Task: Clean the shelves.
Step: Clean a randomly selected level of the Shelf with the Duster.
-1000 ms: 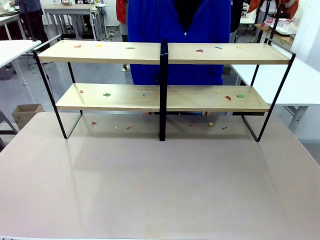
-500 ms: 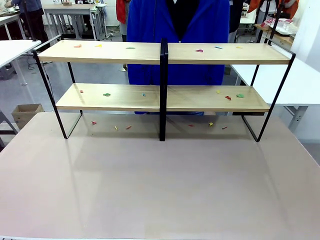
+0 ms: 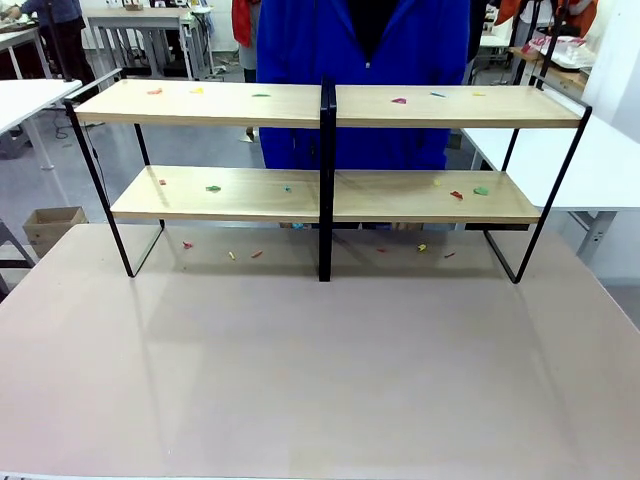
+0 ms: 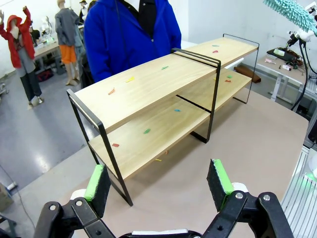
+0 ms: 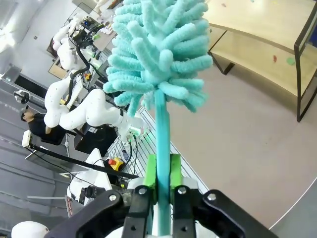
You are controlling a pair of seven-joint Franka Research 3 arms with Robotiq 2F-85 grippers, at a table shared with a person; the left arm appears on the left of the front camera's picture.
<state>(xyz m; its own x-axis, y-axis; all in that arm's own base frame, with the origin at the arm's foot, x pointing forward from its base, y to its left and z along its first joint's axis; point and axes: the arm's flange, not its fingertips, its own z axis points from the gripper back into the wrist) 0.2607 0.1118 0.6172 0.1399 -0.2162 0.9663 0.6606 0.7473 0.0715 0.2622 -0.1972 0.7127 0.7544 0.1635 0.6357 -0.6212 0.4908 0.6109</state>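
The shelves (image 3: 230, 103) stand across the far half of the beige table (image 3: 320, 370), two light-wood boards in a black frame with a centre post. Small coloured scraps (image 3: 399, 101) lie on both boards and on the table beneath them. In the left wrist view my left gripper (image 4: 158, 181) hovers open and holds nothing, facing the shelves (image 4: 148, 89) from their end. My right gripper (image 5: 162, 173) is shut on the handle of a teal fluffy duster (image 5: 158, 54), held slanting away from the shelves (image 5: 257, 25). The duster's head (image 4: 292, 10) also shows high in the left wrist view.
A person in a blue jacket (image 3: 360, 40) stands right behind the shelves. White tables (image 3: 610, 160) flank the right side and the left (image 3: 25, 95). A cardboard box (image 3: 55, 225) sits on the floor at the left. The near half of the beige table is bare.
The person behind the shelves has shifted slightly. The shelves and the scraps have not moved.
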